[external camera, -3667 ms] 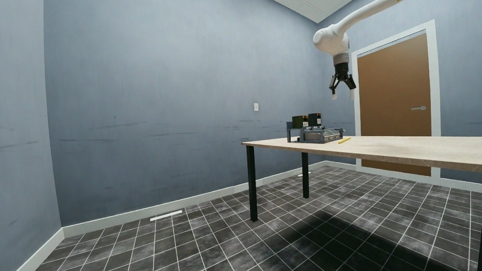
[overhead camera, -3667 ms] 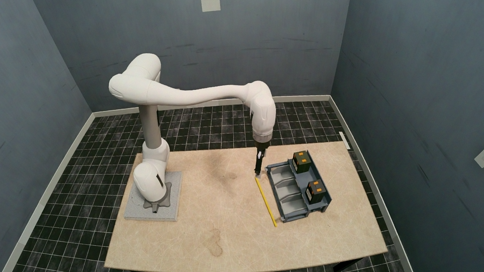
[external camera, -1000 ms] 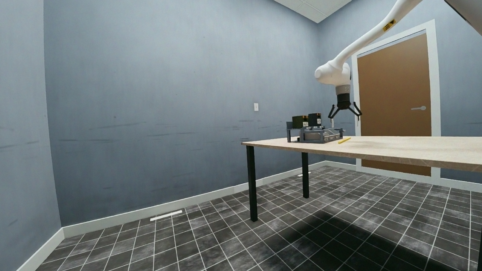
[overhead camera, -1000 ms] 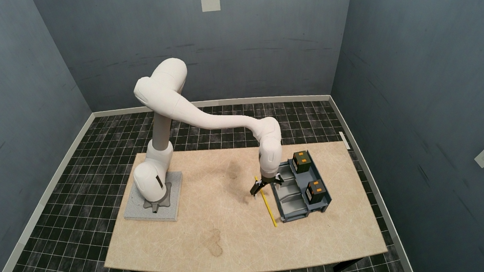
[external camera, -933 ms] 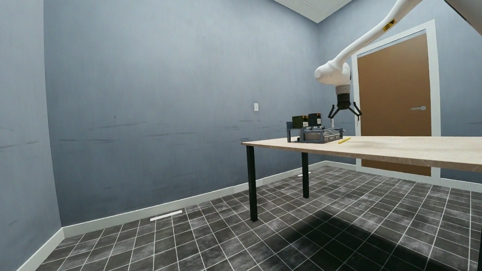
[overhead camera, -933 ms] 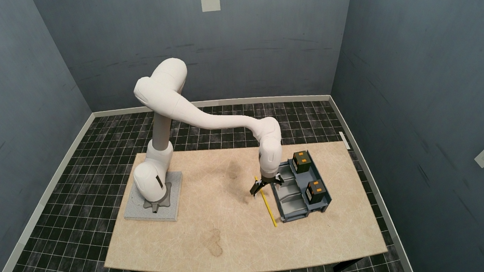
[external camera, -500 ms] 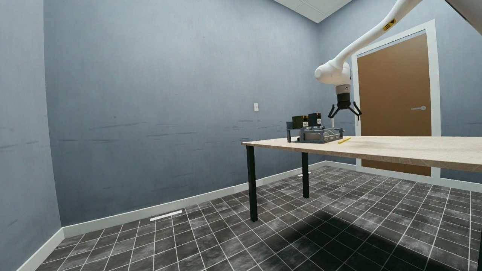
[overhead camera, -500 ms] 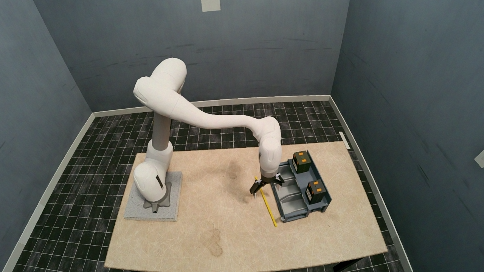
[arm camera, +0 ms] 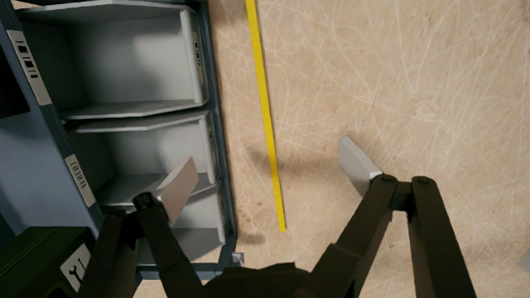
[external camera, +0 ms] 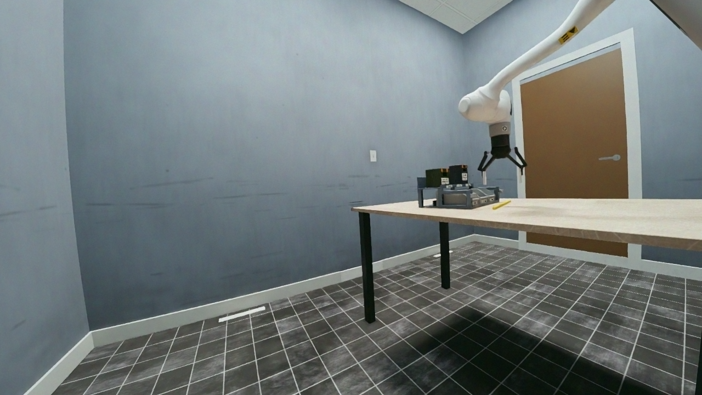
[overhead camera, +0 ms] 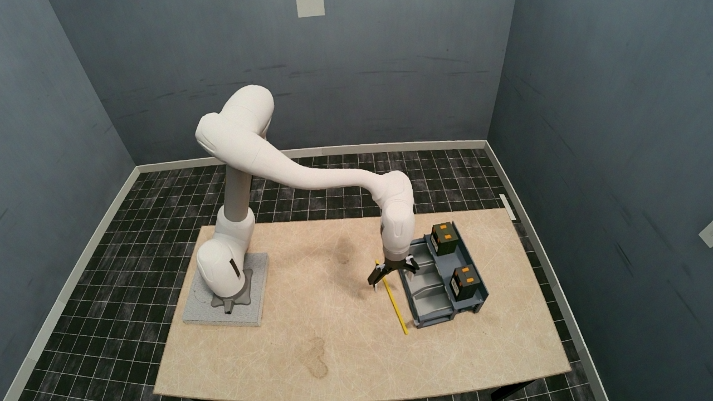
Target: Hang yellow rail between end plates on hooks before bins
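Note:
The yellow rail lies flat on the table, alongside the front of the grey-blue bin unit and a small gap from it. In the wrist view the rail runs up the frame beside the bins. My gripper is open and empty. It hangs above the rail's far end, well off the table, as the side view shows. Its fingers straddle the rail's line, one over a bin and one over the table. A small grey piece at the unit's front corner may be a hook; I cannot make out the hooks otherwise.
Two black boxes with orange marks stand on the raised back of the bin unit. The robot base sits on a grey pad at the table's left. A door is behind the table in the side view.

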Controlling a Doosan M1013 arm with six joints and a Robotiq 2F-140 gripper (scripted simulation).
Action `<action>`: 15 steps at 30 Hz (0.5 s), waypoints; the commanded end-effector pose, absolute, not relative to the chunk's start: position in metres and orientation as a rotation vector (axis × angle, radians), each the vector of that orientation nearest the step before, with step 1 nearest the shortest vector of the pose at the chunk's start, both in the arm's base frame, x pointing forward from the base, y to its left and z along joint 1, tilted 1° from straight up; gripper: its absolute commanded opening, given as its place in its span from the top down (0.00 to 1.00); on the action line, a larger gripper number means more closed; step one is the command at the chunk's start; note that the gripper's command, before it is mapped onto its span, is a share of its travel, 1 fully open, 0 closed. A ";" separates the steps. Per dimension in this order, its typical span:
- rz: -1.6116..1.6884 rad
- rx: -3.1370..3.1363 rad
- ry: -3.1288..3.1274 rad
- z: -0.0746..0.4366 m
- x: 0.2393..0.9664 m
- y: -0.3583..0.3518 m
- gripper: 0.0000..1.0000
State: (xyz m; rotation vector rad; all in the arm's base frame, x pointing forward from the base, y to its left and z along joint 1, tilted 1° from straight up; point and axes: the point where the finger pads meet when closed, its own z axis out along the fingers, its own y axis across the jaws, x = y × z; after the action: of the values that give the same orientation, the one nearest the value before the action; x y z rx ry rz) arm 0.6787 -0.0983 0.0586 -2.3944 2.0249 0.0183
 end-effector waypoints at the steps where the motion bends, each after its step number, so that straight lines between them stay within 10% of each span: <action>1: 0.023 -2.396 2.027 0.063 0.675 -0.095 0.00; 15: 0.017 -2.393 2.026 0.064 0.677 -0.096 0.00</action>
State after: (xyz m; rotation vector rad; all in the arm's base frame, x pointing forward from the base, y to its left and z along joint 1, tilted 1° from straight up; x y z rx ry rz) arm 0.6781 -0.0970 0.0627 -2.3926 2.0253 0.0152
